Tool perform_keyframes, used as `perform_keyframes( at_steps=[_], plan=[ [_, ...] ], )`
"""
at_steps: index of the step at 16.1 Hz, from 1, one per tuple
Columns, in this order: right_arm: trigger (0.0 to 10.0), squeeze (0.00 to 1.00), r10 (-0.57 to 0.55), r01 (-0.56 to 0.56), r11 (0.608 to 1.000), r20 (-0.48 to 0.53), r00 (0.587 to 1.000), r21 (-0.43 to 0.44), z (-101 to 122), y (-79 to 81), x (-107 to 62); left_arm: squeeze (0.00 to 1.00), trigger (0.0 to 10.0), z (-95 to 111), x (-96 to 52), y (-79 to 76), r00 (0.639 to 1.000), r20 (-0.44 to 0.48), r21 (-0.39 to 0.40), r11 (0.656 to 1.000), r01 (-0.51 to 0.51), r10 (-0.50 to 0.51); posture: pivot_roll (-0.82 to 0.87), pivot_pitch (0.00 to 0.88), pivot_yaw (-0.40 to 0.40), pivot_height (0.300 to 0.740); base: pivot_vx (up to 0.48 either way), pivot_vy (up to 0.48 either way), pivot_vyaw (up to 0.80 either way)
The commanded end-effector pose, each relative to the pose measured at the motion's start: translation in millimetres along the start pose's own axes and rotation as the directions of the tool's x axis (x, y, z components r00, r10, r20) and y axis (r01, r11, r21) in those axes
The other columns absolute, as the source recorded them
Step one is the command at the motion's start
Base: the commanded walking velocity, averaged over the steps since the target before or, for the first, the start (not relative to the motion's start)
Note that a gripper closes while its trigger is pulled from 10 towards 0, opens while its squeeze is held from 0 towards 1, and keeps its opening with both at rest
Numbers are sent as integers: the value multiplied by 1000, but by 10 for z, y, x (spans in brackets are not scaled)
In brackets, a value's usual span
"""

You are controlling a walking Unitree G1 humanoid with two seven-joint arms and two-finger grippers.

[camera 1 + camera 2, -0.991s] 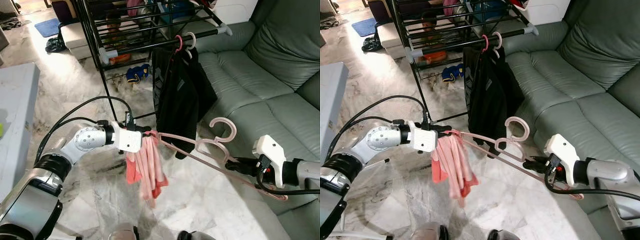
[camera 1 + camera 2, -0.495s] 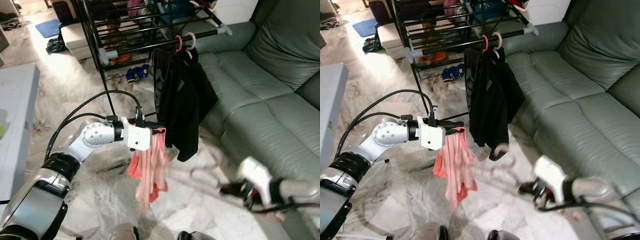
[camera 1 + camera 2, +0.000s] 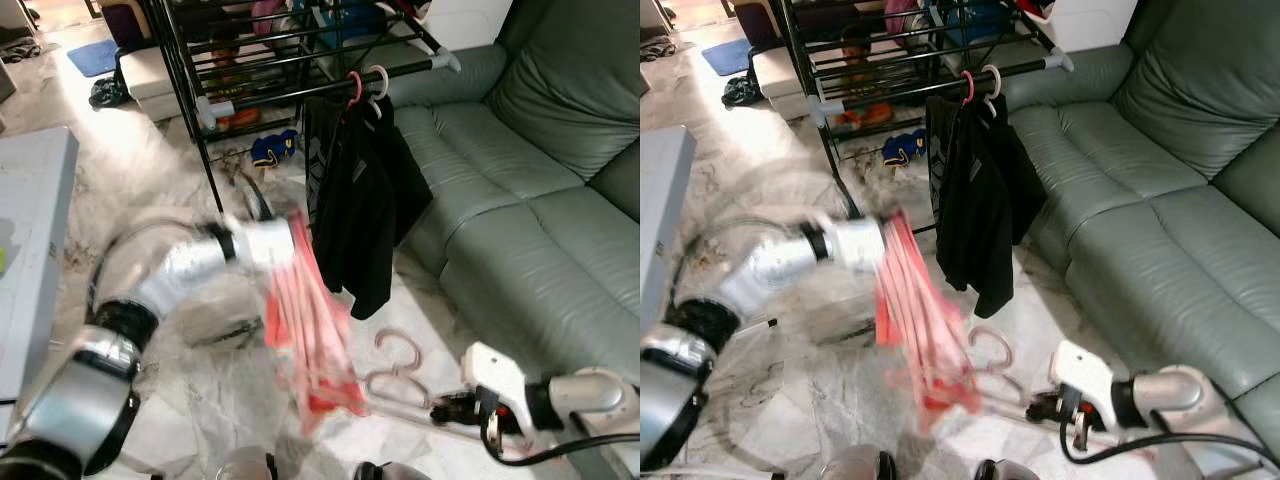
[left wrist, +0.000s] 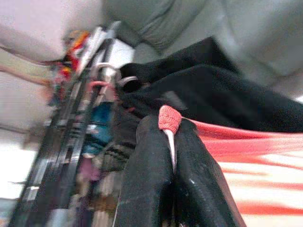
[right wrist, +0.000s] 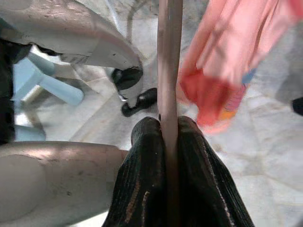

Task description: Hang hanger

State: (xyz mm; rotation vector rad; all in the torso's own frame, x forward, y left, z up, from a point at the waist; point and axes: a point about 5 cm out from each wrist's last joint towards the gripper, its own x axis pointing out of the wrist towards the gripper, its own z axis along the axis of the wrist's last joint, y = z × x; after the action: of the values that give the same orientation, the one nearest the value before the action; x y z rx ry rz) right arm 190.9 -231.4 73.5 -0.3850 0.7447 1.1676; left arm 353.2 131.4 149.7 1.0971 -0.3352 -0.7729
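Wrist views: left end effector [image 4: 169, 142] pinching pink garment [image 3: 310, 330], right [image 5: 169, 142] clamping hanger [image 3: 395, 370].

The silver left arm [image 3: 170, 285] and the hanging pink cloth [image 3: 310, 325] were smeared by blur. The pale pink plastic hanger [image 3: 400, 370] was partly hidden behind that cloth. The green sofa [image 3: 540, 200] was cut off at the edge.

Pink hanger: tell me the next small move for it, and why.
Probably lift it: the right end effector, shut on the pink hanger, holds it low over the floor, with its hook well below the rack rail where two hangers already hang. The left end effector pinches the pink cloth, which is not fully on the hanger yet.
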Motion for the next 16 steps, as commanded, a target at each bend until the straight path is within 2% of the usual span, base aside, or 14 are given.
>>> perform_keyframes(
  at_steps=[1,2,3,4,5,6,7,8,9,10,11,13,14,16],
  plan=[
    [10000,0,-46,46,998,4,999,-42,76,-70,-82,0,10000,-28,-12,-78,998,-10,15,998,62,-61,-49,36,-1,740,0,0,0],
    [10000,0,-63,63,997,9,998,-44,88,-92,-100,0,10000,-77,3,-108,997,-58,26,998,57,-55,-51,38,-1,740,0,0,0],
    [10000,0,-115,118,991,40,993,-71,133,-157,-109,0,10000,-220,28,2,975,-205,-30,995,-96,88,-49,38,3,740,0,0,0],
    [10000,0,-160,165,984,70,985,-69,171,-217,-113,0,10000,-306,25,62,940,-297,-108,973,-206,166,-49,38,3,740,0,0,0],
    [10000,0,-170,176,983,87,982,-60,191,-236,-118,0,10000,-347,24,78,919,-344,-168,950,-264,194,-49,38,3,740,0,0,0],
    [10000,0,-174,179,982,89,981,-55,199,-238,-136,0,10000,-377,23,74,899,-385,-288,898,-334,211,-54,40,3,740,0,0,0],
    [10000,0,-189,194,979,67,980,-69,189,-260,-191,0,10000,-405,36,-52,900,-413,-435,839,-327,137,-54,40,3,740,0,0,0],
    [10000,0,-190,194,978,56,980,-80,184,-266,-214,0,10000,-404,43,-104,907,-408,-469,830,-304,102,-54,40,3,740,0,0,0],
    [10000,0,-230,231,966,18,973,-116,158,-336,-287,0,10000,-316,71,-238,955,-294,-455,884,-102,-42,-54,40,3,740,0,0,0],
    [10000,0,-267,264,956,-8,964,-130,138,-420,-393,0,10000,-254,6,-347,955,-185,-289,942,172,-231,-55,42,-2,740,0,0,0],
    [10000,0,-296,293,949,-3,955,-119,144,-476,-446,0,10000,-256,-83,-376,924,-154,-162,932,325,-349,-45,41,0,740,0,0,0],
    [10000,0,-302,299,947,-8,953,-121,143,-490,-458,0,10000,-248,-146,-323,902,-134,-29,912,409,-409,-42,40,-1,740,0,0,0],
    [10000,0,-300,297,947,-5,954,-121,151,-480,-436,0,10000,-265,-152,-229,909,-154,30,917,397,-388,-42,40,-1,740,0,0,0],
    [10000,0,-278,277,953,7,960,-126,167,-435,-370,0,10000,-258,-118,-12,936,-166,92,940,328,-310,-45,48,1,740,0,0,0]
  ],
)
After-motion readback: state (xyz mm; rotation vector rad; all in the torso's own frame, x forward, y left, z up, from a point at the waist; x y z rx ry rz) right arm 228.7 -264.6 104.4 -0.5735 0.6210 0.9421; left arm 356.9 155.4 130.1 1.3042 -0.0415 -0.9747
